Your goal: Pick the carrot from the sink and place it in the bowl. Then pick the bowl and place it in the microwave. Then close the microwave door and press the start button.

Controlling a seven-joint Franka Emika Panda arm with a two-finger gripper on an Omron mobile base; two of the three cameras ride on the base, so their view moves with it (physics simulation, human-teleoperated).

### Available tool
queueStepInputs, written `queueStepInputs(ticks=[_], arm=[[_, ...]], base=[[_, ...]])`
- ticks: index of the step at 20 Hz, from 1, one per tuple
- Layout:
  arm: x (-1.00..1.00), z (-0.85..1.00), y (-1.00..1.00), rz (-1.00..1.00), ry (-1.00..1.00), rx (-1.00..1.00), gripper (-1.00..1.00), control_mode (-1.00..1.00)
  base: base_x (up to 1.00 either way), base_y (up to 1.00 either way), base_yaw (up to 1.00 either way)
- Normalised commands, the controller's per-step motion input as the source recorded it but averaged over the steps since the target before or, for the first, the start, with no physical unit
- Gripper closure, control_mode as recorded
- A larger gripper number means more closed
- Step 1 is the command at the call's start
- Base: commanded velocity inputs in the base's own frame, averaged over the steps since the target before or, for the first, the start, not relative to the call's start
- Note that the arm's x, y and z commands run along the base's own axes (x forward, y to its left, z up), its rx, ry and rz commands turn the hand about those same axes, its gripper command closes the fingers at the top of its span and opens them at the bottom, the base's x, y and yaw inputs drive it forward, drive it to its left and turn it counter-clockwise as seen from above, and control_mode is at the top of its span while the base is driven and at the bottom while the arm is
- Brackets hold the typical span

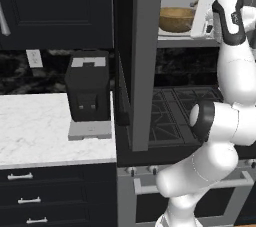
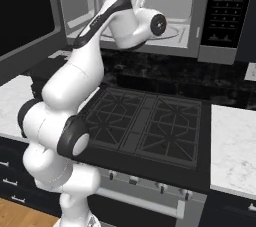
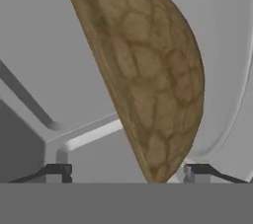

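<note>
gripper (image 3: 126, 171) – jaws spread wide, one dark tip on either side of the bowl's lower edge, clear of it | bowl (image 3: 148, 80) – just ahead of the fingers, between them; sits on the white turntable (image 3: 232, 94) | microwave (image 2: 197, 16) – open; hand reaches inside; door (image 1: 145, 61) stands off to the arm's left

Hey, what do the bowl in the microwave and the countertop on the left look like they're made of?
The bowl looks like wood: tan-brown, matte, with a darker crackled grain pattern. The countertop looks like polished white marble or a similar stone, judging by its faint grey veins; being rendered, neither is certain.
</note>
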Motion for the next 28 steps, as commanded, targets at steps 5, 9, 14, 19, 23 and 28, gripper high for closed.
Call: queueStepInputs(ticks=[5,9,14,19,23,28], arm=[[-0.34,0.07,0.03,0.04,-0.20,0.00,-1.00,-1.00],[-0.90,-0.18,0.21,0.00,-0.06,-0.08,-1.00,-1.00],[-0.35,-0.71,0.04,0.00,0.00,-0.21,-1.00,-1.00],[-0.39,-0.63,-0.04,-0.10,-0.03,-0.31,-1.00,-1.00],[-0.27,-0.69,-0.10,-0.40,-0.01,-0.40,-1.00,-1.00],[-0.29,-0.79,-0.31,-0.30,0.02,-0.44,-1.00,-1.00]], base=[[0.00,0.00,0.00],[0.00,0.00,0.00],[0.00,0.00,0.00],[0.00,0.00,0.00],[0.00,0.00,0.00],[0.00,0.00,0.00]])
